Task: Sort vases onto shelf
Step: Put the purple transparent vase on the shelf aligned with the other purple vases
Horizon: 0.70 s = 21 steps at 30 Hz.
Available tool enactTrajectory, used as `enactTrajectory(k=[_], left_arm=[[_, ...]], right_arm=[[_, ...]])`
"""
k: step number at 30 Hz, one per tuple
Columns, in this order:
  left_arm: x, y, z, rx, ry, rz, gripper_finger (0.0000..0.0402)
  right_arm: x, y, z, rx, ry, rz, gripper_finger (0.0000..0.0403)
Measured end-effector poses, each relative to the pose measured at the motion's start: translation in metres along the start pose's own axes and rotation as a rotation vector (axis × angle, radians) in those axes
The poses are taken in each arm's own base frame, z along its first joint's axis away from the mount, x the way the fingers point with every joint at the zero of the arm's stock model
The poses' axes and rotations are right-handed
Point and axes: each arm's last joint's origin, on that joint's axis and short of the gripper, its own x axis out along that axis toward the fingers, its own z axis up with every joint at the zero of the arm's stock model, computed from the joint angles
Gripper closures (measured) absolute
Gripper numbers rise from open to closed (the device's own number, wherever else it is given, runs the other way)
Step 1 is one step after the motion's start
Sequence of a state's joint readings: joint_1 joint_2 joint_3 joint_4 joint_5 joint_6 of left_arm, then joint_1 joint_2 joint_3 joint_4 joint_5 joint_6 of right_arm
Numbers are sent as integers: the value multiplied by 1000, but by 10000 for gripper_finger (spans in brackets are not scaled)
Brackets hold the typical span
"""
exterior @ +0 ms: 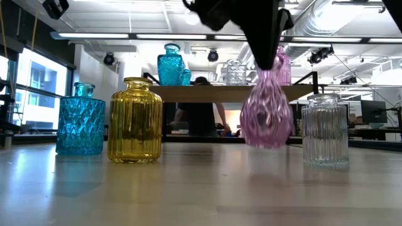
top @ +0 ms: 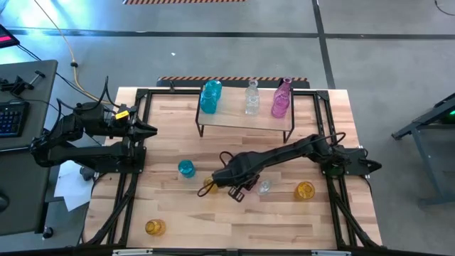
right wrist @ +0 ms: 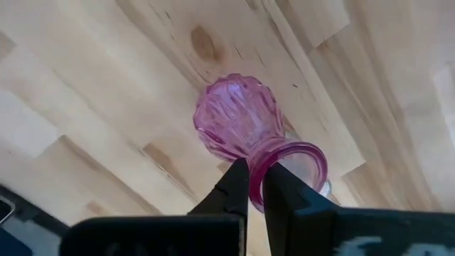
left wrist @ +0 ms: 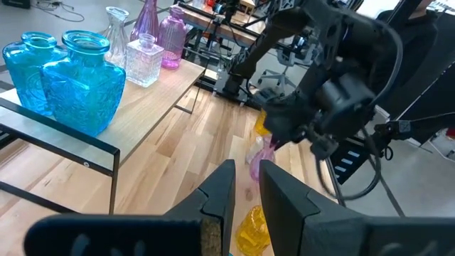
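My right gripper points down over the middle of the table, shut on a pink vase that hangs under it. A yellow vase and a teal vase stand on the table to one side of it, a clear ribbed vase to the other. The shelf at the far middle carries teal, clear and pink vases on its board. My left gripper waits raised at the table's left edge, slightly open on nothing. My right gripper holds the pink vase by the rim of its mouth, one finger inside the mouth and one outside against the neck. The fingers come from above, pointing down. The vase hangs below them, its round body lowest, lifted clear of the table.
Two more yellow vases stand on the table, one at the near left and one at the right. Black frame rails run along the table's left and right sides. Bare board shows along the shelf's front edge.
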<state>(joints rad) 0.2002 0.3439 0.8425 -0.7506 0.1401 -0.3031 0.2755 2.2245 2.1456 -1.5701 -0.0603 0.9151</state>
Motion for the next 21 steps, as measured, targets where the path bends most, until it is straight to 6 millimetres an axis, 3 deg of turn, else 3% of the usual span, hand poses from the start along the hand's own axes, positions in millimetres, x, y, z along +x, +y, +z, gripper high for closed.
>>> enactTrajectory(k=[11,21], left_arm=[[0,0,0,-1,0,0,344],[0,0,0,-33,-3,8,344]], right_arm=[[-51,-36,0,37,-108,86,402],[-115,-92,-13,23,-263,198,403]])
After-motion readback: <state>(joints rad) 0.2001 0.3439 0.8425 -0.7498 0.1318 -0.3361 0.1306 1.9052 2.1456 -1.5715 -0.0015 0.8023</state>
